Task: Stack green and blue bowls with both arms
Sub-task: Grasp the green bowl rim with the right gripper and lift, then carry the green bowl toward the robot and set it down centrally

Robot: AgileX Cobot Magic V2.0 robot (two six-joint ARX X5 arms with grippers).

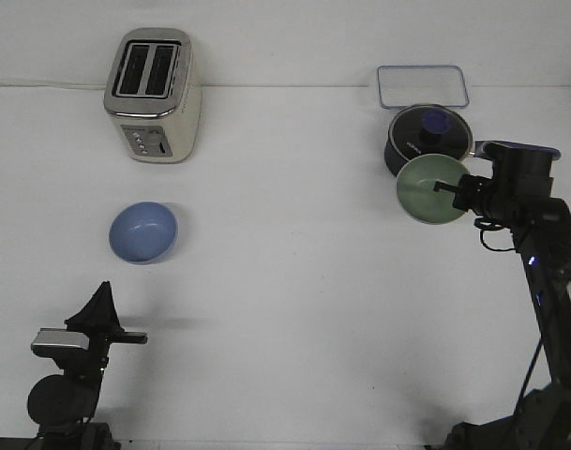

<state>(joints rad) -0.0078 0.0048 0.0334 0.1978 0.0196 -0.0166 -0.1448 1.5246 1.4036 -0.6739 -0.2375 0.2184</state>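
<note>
The pale green bowl (424,195) is held in the air, tilted so its opening faces the camera, just in front of the dark saucepan. My right gripper (448,187) is shut on its right rim, one finger reaching into the bowl. The light blue bowl (143,232) sits upright on the white table at the left, below the toaster. My left gripper (101,292) is low at the front left, well short of the blue bowl. It is empty and its fingers taper to a single tip, so it looks shut.
A cream and chrome toaster (155,95) stands at the back left. A dark navy saucepan with a blue-knobbed lid (429,128) stands at the back right, behind the green bowl. A clear rectangular container (422,85) lies behind the saucepan.
</note>
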